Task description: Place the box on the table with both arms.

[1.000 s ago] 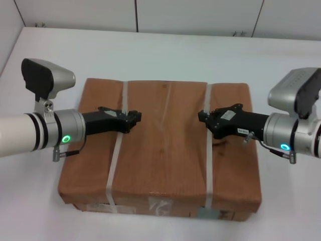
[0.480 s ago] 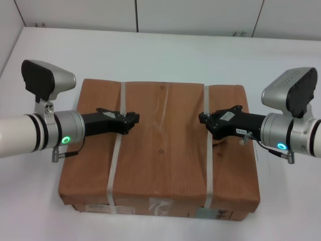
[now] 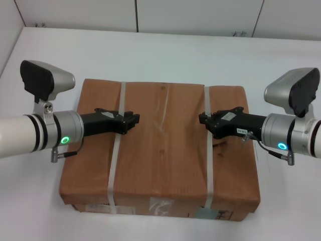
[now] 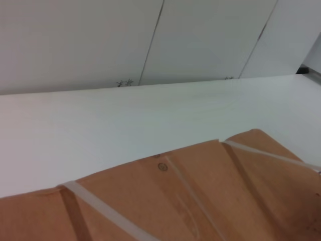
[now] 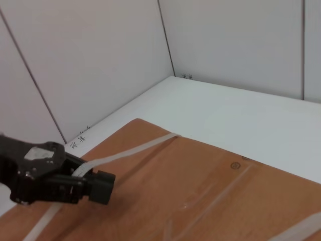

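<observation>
Over the last second I see the box [image 3: 163,145] sink a touch and settle flat on the table [image 3: 165,50], each gripper, left [image 3: 131,120] and right [image 3: 204,119], now opening at a white strap [image 3: 114,155], so release is under way.

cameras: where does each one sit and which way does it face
Head view: high on the robot, looking forward and down at the box on the table; both arms show, left gripper and right gripper at the straps.
Left wrist view: on the left arm, looking across the box top to the back wall; none of the robot's body shows.
Right wrist view: on the right arm, looking across the box at the left gripper.
All three share the box, straps and table.
</observation>
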